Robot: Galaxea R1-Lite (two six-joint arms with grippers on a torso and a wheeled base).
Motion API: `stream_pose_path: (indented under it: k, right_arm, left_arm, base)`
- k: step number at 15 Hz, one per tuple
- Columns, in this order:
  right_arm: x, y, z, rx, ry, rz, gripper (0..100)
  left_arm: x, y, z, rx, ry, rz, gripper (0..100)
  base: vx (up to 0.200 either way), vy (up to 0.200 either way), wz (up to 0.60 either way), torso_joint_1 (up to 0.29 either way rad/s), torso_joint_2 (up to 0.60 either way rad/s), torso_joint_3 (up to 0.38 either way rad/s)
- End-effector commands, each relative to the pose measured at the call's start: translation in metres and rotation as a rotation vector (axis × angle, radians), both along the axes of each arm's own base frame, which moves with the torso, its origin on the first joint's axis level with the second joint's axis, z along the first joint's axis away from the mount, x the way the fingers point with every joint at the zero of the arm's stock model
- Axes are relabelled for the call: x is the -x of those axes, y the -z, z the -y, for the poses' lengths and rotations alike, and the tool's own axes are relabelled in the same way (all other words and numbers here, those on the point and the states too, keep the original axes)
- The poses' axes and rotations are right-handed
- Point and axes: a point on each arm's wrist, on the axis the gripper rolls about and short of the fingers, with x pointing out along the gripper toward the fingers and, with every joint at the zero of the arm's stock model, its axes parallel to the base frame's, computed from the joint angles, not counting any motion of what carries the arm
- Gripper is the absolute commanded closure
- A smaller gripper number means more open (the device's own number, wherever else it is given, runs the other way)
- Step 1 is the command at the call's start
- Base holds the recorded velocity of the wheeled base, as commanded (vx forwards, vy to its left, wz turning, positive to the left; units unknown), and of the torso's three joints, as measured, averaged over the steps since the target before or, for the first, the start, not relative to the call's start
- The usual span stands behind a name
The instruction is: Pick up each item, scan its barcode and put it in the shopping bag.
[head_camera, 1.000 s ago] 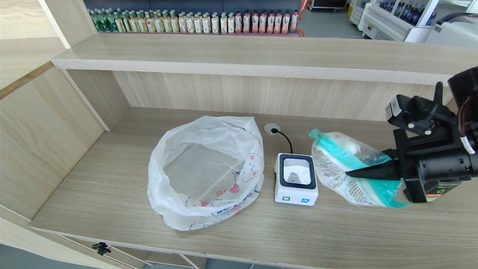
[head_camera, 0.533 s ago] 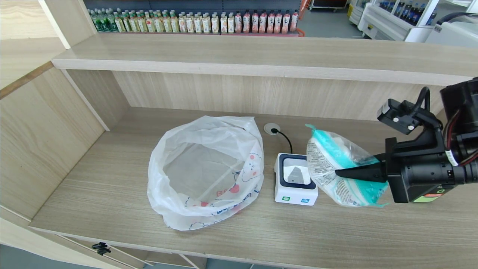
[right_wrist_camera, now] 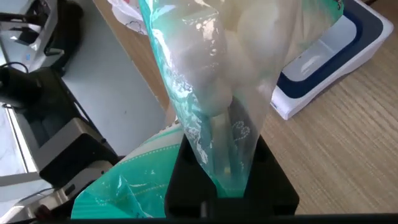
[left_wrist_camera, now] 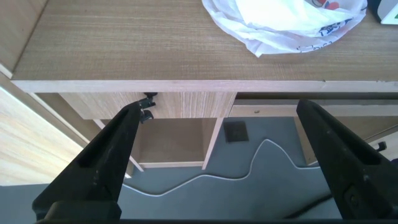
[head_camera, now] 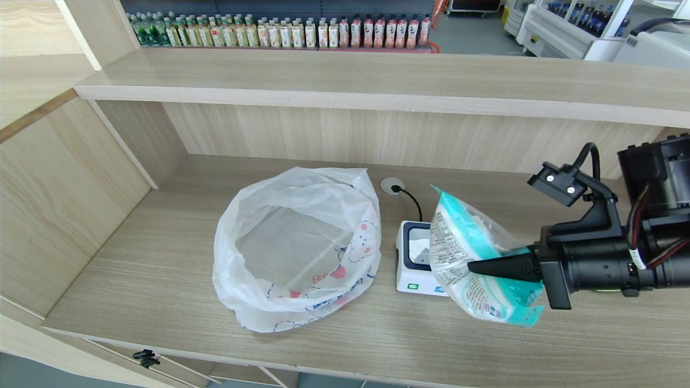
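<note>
Over the barcode scanner's [head_camera: 412, 272] right edge, the right claw [head_camera: 474, 266] pinches a teal-and-clear plastic packet [head_camera: 462, 242], while the left claw [left_wrist_camera: 219, 111] hangs spread off the bench's [left_wrist_camera: 124, 56] near edge.

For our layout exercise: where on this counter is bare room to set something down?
Bare: between bag and left wall; at the front right, in front of the scanner and packet. Crowded: around the scanner, where the right gripper holds the packet.
</note>
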Motion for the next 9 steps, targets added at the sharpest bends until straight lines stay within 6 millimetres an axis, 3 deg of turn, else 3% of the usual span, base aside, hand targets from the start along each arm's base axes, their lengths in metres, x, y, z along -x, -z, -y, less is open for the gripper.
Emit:
stream_pose_path:
  k: [1,4,9]
  right_arm:
    - [-0.002,0.004,0.000,0.002,0.003,0.000,100]
    - [-0.015,0.009,-0.003,-0.047,0.028,0.058,100]
    - [-0.028,0.024,-0.006,0.028,0.036,0.160,100]
  left_arm:
    - [0.000,0.000,0.000,0.000,0.000,0.000,0]
    - [0.000,0.000,0.000,0.000,0.000,-0.002,0]
    - [0.000,0.000,0.000,0.000,0.000,-0.002,0]
  base:
    - [0.000,0.000,0.00,0.000,0.00,0.000]
    - [0.000,0.000,0.00,0.000,0.00,0.000]
    - [0.000,0.000,0.00,0.000,0.00,0.000]
